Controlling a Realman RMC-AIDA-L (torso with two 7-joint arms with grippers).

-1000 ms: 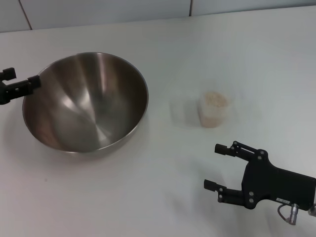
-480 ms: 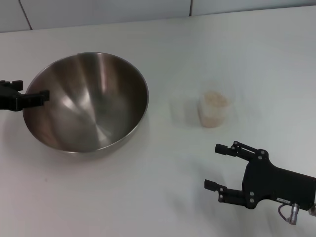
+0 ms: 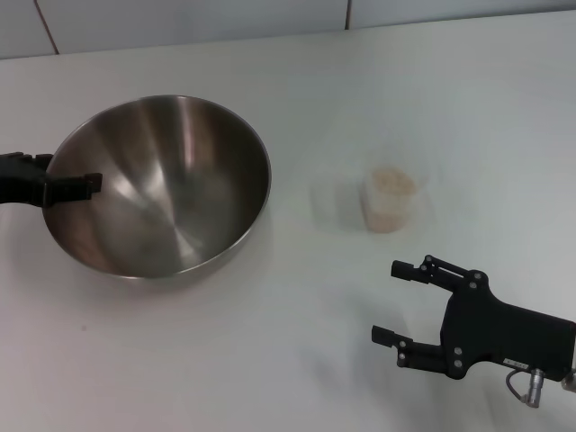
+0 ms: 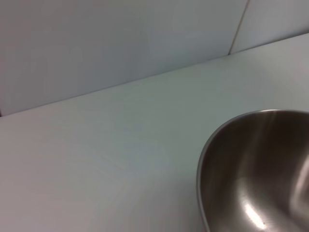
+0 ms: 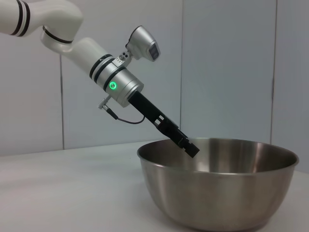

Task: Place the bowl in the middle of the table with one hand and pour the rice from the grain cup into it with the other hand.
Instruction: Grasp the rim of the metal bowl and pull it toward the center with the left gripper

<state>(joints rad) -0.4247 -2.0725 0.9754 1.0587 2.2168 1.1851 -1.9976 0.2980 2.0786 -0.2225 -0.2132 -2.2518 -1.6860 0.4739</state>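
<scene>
The steel bowl [image 3: 171, 189] stands on the white table [image 3: 270, 351], left of its middle. My left gripper [image 3: 72, 173] is at the bowl's left rim, fingers apart, with one finger [image 3: 85, 184] reaching over the rim into the bowl; the right wrist view shows it [image 5: 190, 147] slanting down into the bowl [image 5: 217, 188]. The left wrist view shows the bowl's rim [image 4: 260, 174] and part of its inside, with bare table and wall. The grain cup [image 3: 390, 205] stands upright right of the bowl, with rice [image 3: 392, 180] in it. My right gripper [image 3: 387, 302] is open and empty, nearer me than the cup.
A pale wall with seams [image 3: 180, 22] runs behind the table's far edge. Bare tabletop lies between the bowl and the cup and in front of the bowl.
My left gripper has moved down at the bowl's left rim, one finger now inside. The bowl, cup and right gripper have not moved.
</scene>
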